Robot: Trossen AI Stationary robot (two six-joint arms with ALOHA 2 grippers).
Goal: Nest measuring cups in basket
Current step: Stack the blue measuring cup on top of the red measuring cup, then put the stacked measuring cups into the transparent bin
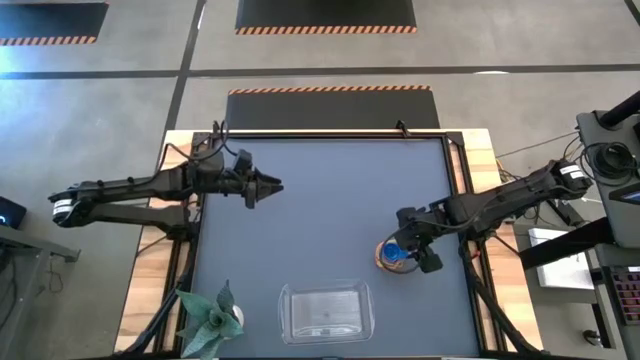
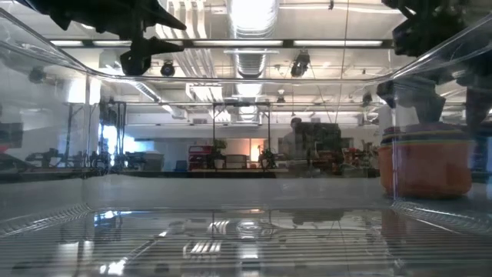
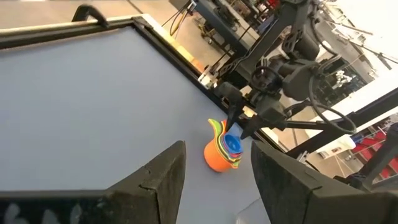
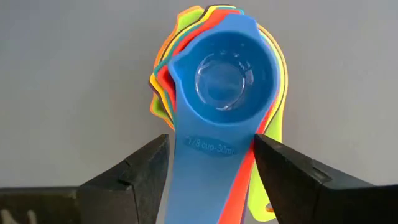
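The right claw [image 4: 211,165] hangs open over the nested stack of coloured plastic measuring cups [image 4: 221,93]; it should pinch the stacked handles squarely, then carry all to the clear rectangular plastic basket [image 1: 326,312].

My nested stack of coloured plastic measuring cups [image 1: 397,254], blue topmost, stood apart from the clear rectangular plastic basket [image 1: 326,312].

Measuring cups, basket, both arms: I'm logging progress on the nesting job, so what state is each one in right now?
Measuring cups: nested in one stack, blue on top, standing on the table outside the basket.
Basket: upright at the near edge, nothing in it.
Right end effector: open, fingers either side of the blue cup's handle.
Left end effector: open, waiting far from the cups.
Toy plant: upright beside the basket.
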